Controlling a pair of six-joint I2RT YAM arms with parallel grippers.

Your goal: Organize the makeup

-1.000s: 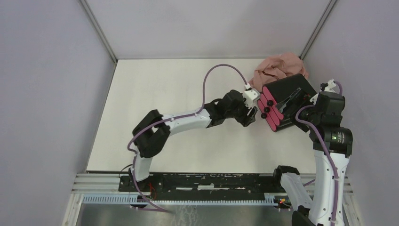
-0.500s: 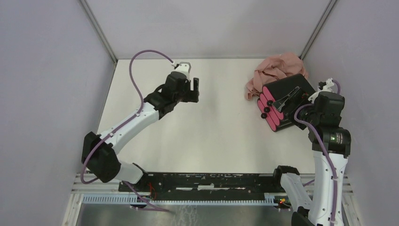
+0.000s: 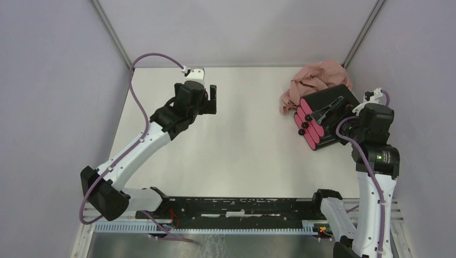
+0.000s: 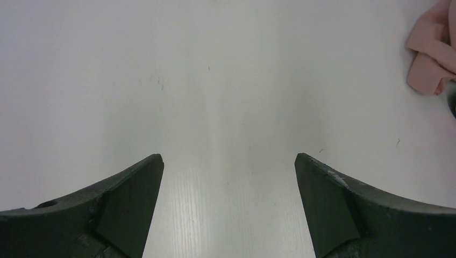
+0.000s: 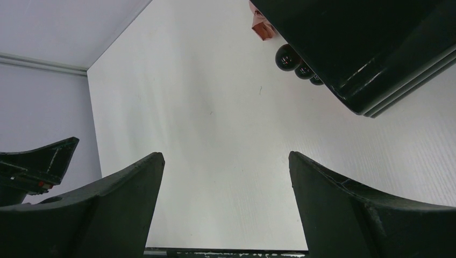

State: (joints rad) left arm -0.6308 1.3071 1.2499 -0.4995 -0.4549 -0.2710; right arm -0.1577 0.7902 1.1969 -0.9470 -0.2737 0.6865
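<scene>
**Both grippers gape wide; makeup's place cannot be told**

The white table (image 3: 242,156) bears the black box (image 3: 336,94) with magenta drawers. A pinkish cloth (image 3: 314,78) lies bunched against the box's far side. The right gripper (image 5: 226,155) hangs just at the box, jaws spread wide, holding nothing. The left gripper (image 4: 228,156) hovers well left of the box, equally wide.

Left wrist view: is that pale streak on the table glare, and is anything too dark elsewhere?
Left wrist: yes, a soft sheen on the table, running under the left gripper. Right wrist: the box is nearly black, detail lost. Top: evenly lit.
</scene>
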